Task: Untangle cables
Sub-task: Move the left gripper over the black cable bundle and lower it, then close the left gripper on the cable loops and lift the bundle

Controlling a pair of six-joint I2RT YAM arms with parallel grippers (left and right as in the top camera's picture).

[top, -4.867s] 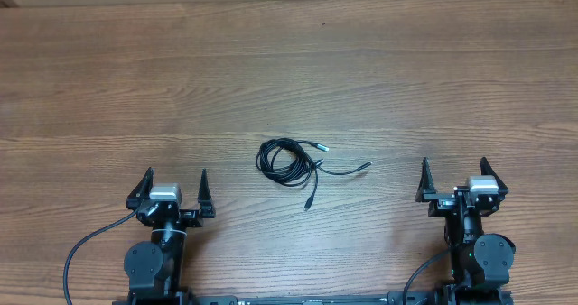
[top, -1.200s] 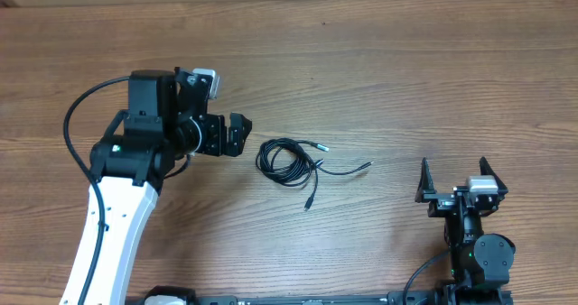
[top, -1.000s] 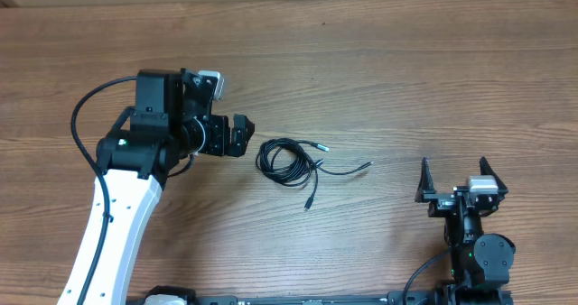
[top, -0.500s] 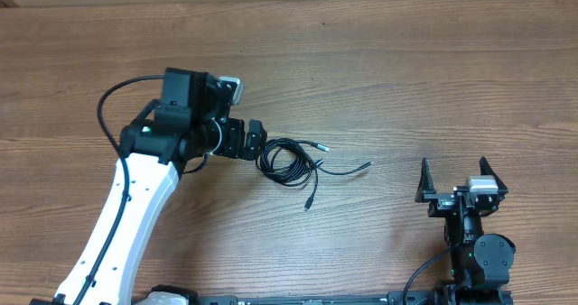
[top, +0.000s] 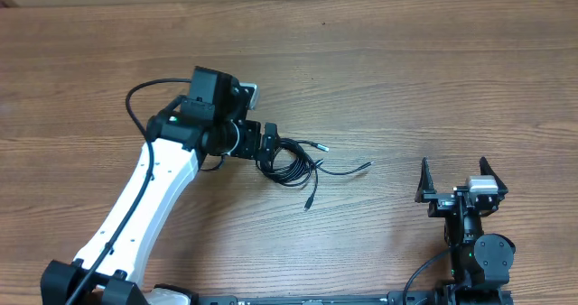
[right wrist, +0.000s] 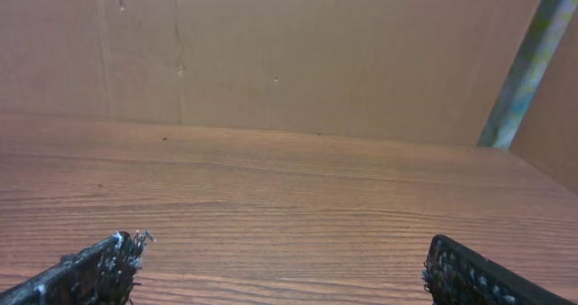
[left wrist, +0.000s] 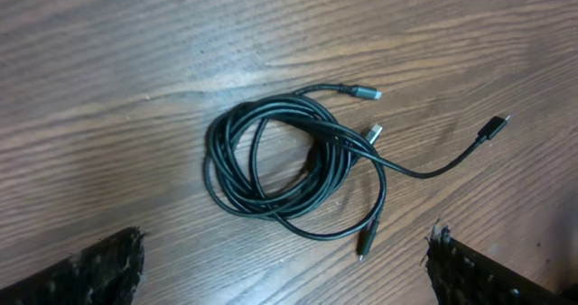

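Left gripper has swung in to the left edge of the cables, wide open and empty, so a first grasp looks near; right gripper well right of them, open, empty

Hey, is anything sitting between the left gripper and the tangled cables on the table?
Nothing visible does. The left gripper hangs at the left edge of the cables with its jaws open. The left wrist view shows only bare table between its fingers and them.
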